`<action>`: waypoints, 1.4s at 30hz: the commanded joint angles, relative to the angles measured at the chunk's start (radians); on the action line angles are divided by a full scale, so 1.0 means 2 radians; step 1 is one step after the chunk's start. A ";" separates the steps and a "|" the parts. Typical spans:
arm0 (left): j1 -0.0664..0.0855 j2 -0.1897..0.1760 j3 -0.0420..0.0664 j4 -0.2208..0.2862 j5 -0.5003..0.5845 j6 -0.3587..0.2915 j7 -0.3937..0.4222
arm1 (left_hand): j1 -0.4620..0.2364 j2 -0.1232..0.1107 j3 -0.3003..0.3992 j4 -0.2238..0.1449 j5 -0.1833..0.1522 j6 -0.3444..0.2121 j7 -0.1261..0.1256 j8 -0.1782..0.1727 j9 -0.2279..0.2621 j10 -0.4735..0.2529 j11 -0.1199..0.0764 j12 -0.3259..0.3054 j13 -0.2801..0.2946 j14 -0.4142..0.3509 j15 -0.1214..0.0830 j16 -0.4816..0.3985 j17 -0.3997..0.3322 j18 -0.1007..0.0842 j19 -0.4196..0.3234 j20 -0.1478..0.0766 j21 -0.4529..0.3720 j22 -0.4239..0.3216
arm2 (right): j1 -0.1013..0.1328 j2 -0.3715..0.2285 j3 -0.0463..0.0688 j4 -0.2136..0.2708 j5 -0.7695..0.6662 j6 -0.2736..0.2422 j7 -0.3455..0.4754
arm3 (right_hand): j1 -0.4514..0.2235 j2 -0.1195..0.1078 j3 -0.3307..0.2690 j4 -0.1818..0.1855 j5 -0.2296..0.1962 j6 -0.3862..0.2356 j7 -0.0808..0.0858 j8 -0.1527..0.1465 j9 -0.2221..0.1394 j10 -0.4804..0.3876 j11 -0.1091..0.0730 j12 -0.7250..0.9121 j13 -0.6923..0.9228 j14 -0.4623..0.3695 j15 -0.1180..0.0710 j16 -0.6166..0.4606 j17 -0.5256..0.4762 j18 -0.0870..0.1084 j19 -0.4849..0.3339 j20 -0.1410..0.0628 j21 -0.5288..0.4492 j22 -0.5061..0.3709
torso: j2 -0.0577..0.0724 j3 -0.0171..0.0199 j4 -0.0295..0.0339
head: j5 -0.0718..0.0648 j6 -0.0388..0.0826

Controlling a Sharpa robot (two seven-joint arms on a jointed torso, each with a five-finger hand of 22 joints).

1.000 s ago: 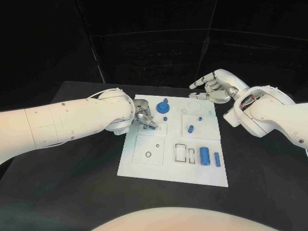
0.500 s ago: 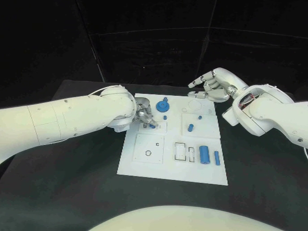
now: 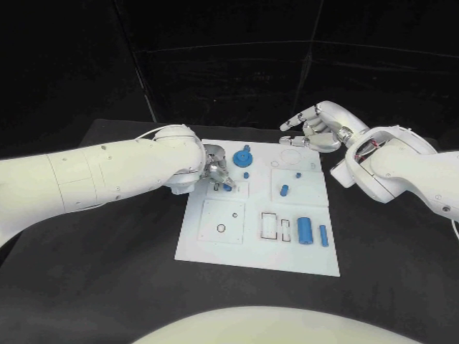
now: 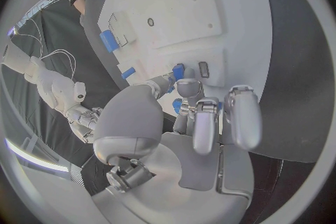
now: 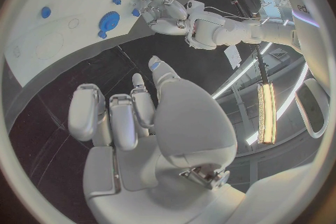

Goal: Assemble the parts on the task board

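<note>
1. The white task board [image 3: 260, 236] lies flat at the middle of the black desk [image 3: 105, 287], its long side running from the 12 o'clock edge toward the 6 o'clock edge in the head view.
2. A small blue part [image 3: 227, 188] sits at the board's 9 o'clock edge, pinched between the fingertips of the left hand [image 3: 213, 169]. The left wrist view shows the same part [image 4: 178, 71] between the fingertips, just beside a dark rectangular slot [image 4: 204, 69] in the board.
3. The left hand grasps this small part; its other fingers are curled close above the board.
4. A round blue knob [image 3: 242, 157] stands near the board's 12 o'clock end, just beside the left hand, with a small blue peg [image 3: 247, 175] close below it.
5. A short blue cylinder [image 3: 285, 190] lies at the board's centre.
6. A longer blue cylinder [image 3: 305, 230] and a slim blue bar [image 3: 323, 236] lie side by side toward the board's 4 o'clock corner, next to rectangular outlines [image 3: 276, 227].
7. The right hand [image 3: 314, 132] hovers above the board's 1 o'clock corner, apart from every part. Its fingers are loosely bent and spread, holding nothing, as the right wrist view [image 5: 133, 117] confirms.
</note>
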State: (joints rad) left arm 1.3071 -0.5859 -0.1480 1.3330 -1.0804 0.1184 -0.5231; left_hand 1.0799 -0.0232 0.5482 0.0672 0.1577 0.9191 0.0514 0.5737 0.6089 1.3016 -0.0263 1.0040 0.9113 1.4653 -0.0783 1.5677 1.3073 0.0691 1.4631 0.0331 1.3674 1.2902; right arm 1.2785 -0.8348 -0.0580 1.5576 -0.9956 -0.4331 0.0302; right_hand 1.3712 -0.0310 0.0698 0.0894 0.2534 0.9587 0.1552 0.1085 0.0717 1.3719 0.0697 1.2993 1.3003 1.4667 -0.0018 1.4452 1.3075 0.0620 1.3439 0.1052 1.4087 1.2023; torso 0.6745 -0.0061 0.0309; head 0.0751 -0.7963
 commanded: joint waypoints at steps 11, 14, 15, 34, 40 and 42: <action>0.001 0.007 -0.001 -0.006 -0.002 0.020 -0.003 | -0.060 0.002 0.038 -0.008 -0.004 0.014 -0.004 -0.004 -0.005 0.007 -0.001 0.011 0.006 0.053 -0.004 0.002 0.132 -0.004 0.004 -0.004 0.001 0.005 | 0.001 0.001 0.000 0.000 -0.001 -0.007 -0.001 | 0.005 0.007 0.000 0.000 0.003 0.003 0.000 0.003 -0.001 -0.001 -0.001 -0.003 0.000 0.027 -0.003 -0.002 0.014 0.009 -0.003 -0.001 -0.002 0.000 | 0.000 -0.0002 0.0001 | -0.001 0.002; 0.001 0.009 -0.001 -0.008 -0.002 0.021 -0.003 | -0.063 0.001 0.037 -0.007 -0.004 0.015 -0.004 -0.004 -0.006 0.008 -0.001 0.013 0.009 0.053 -0.004 0.002 0.132 -0.004 0.004 -0.005 0.002 0.006 | 0.001 0.001 0.000 0.000 -0.001 -0.008 0.000 | 0.005 0.007 0.001 0.000 0.004 0.003 0.000 0.003 -0.001 -0.001 -0.001 -0.003 0.000 0.027 -0.003 -0.003 0.013 0.009 -0.003 -0.001 -0.002 0.001 | 0.000 -0.0005 0.0003 | -0.002 0.001; 0.001 0.009 -0.001 -0.008 -0.002 0.021 -0.003 | -0.063 0.001 0.037 -0.007 -0.004 0.015 -0.004 -0.004 -0.006 0.008 -0.001 0.013 0.009 0.053 -0.004 0.002 0.132 -0.004 0.004 -0.005 0.002 0.005 | 0.001 0.001 0.000 0.000 -0.001 -0.008 0.001 | 0.005 0.007 0.001 0.000 0.004 0.003 0.000 0.003 -0.001 -0.001 -0.001 -0.003 0.000 0.027 -0.003 -0.003 0.013 0.009 -0.003 -0.001 -0.002 0.001 | 0.000 -0.0005 0.0003 | -0.002 0.001; 0.002 0.012 -0.001 -0.018 -0.002 0.012 -0.003 | -0.106 -0.018 -0.106 0.040 -0.031 0.034 -0.010 -0.005 -0.006 0.012 -0.006 0.025 0.019 0.053 -0.009 0.002 0.132 -0.005 0.007 -0.009 0.005 0.013 | 0.001 0.002 0.000 0.000 -0.001 -0.011 0.003 | 0.008 0.005 0.000 -0.002 0.005 0.003 0.000 0.004 -0.001 -0.001 -0.001 -0.002 0.001 0.027 -0.003 -0.003 0.013 0.009 -0.003 -0.001 -0.003 0.000 | 0.000 0.0003 -0.0002 | -0.001 0.000; 0.003 0.011 -0.001 -0.020 -0.002 0.009 -0.003 | -0.099 -0.012 -0.132 0.046 -0.030 0.035 -0.010 -0.005 -0.006 0.012 -0.006 0.026 0.020 0.053 -0.009 0.002 0.132 -0.005 0.008 -0.010 0.005 0.014 | 0.001 0.002 0.000 -0.001 -0.001 -0.014 0.002 | 0.008 0.004 -0.001 -0.002 0.006 0.003 0.000 0.003 -0.001 -0.002 -0.001 -0.004 -0.001 0.026 -0.003 -0.004 0.011 0.009 -0.004 -0.001 -0.004 -0.003 | 0.000 -0.0005 -0.0002 | -0.003 0.000; 0.003 0.010 -0.001 -0.019 0.000 0.010 -0.003 | -0.097 -0.010 -0.145 0.051 -0.033 0.035 -0.011 -0.005 -0.006 0.012 -0.006 0.027 0.020 0.053 -0.009 0.002 0.132 -0.005 0.008 -0.010 0.005 0.015 | 0.001 0.002 0.000 -0.002 -0.001 -0.015 0.003 | 0.008 0.004 -0.001 -0.002 0.006 0.002 0.001 0.003 -0.001 -0.003 -0.001 -0.005 -0.002 0.026 -0.003 -0.006 0.008 0.010 -0.007 -0.001 -0.007 -0.008 | 0.000 -0.0007 -0.0001 | -0.003 0.000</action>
State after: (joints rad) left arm 1.3106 -0.5645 -0.1509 1.2938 -1.0828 0.1421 -0.5291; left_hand 0.8813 -0.0495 0.2688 0.1653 0.0964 0.9828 0.0302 0.5693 0.5961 1.3224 -0.0375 1.0536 0.9507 1.4671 -0.0875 1.5677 1.3073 0.0690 1.4672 0.0212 1.3719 1.3080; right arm 1.2785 -0.8315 -0.0580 1.5540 -0.9963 -0.4443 0.0282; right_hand 1.3806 -0.0219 0.0699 0.0892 0.2582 0.9587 0.1553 0.1123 0.0703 1.3718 0.0697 1.2923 1.2987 1.4667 -0.0018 1.4378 1.3081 0.0621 1.3354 0.1025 1.4009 1.1903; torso 0.6749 -0.0064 0.0309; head 0.0688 -0.7968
